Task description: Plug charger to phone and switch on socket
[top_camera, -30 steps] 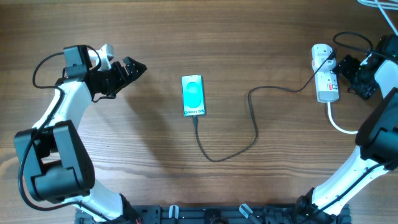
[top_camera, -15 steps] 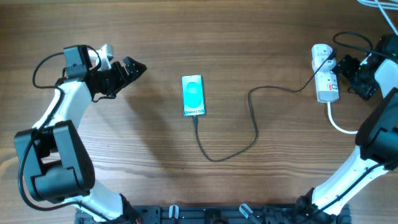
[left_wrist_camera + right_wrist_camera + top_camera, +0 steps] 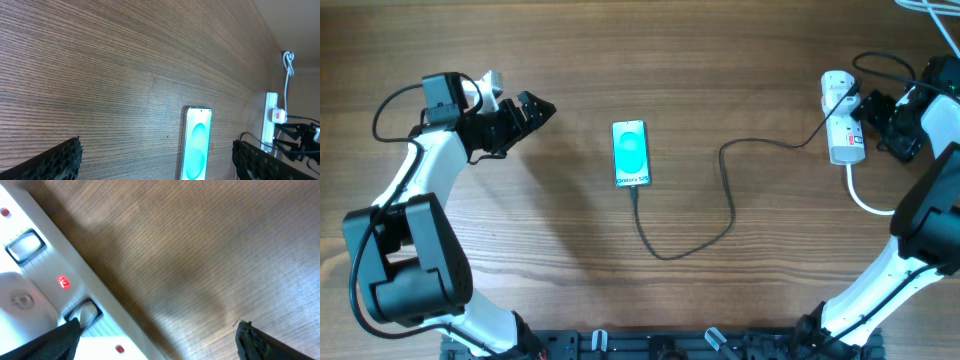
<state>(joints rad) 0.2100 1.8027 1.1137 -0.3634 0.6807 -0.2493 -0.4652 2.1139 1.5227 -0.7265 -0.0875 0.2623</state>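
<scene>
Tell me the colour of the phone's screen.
The phone has a bright teal screen with a white strip at one end, clearest in the overhead view.

No legible words or numbers; dark print on the white end strip of the phone (image 3: 631,153) too small, illegible.

The phone (image 3: 631,153) lies flat on the wooden table (image 3: 570,60), its teal screen lit and facing up, the white text strip at its near end. The charger (image 3: 726,180), a thin black cable, meets that end, loops toward the near edge, then runs right to the socket (image 3: 842,118). This white power strip lies far right; a red light glows beside its rocker switches.
</scene>
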